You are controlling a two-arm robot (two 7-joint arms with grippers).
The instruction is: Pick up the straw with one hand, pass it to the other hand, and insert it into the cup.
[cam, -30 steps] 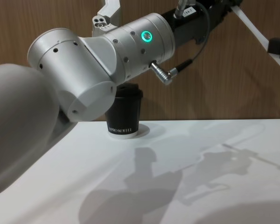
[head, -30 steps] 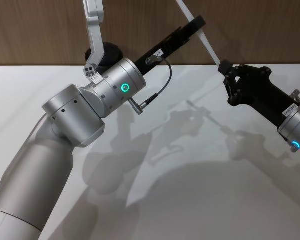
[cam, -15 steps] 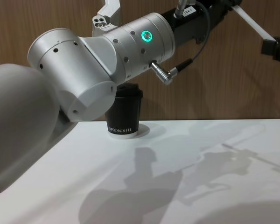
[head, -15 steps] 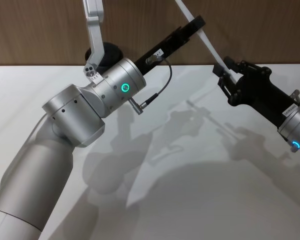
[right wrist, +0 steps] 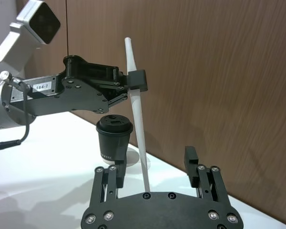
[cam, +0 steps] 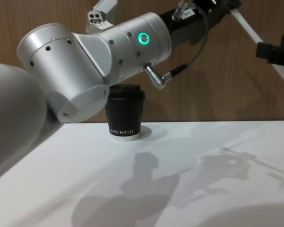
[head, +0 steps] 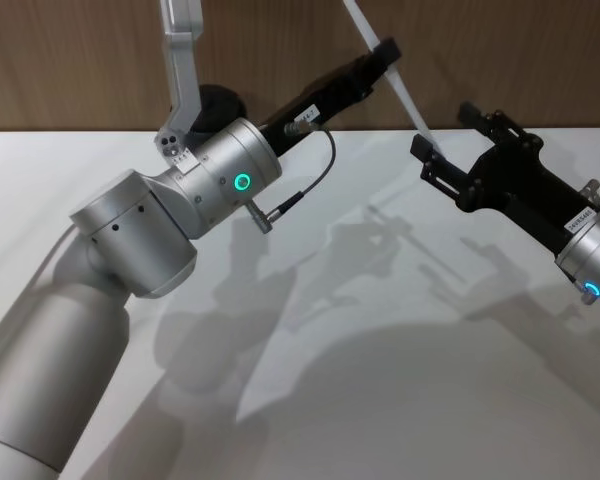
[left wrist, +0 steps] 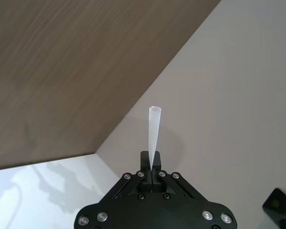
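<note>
Over the white tabletop (head: 430, 390) my left hand (head: 384, 52) pinched the slanting straw (right wrist: 139, 124); right hand (right wrist: 154, 160) spread around its lower end, cup (cam: 125, 113) leftward

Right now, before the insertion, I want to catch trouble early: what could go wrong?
The left gripper pinches the straw high up, so the long free end may sway and miss the cup. The open right gripper flanks that lower end; either arm's move could knock it askew.
</note>
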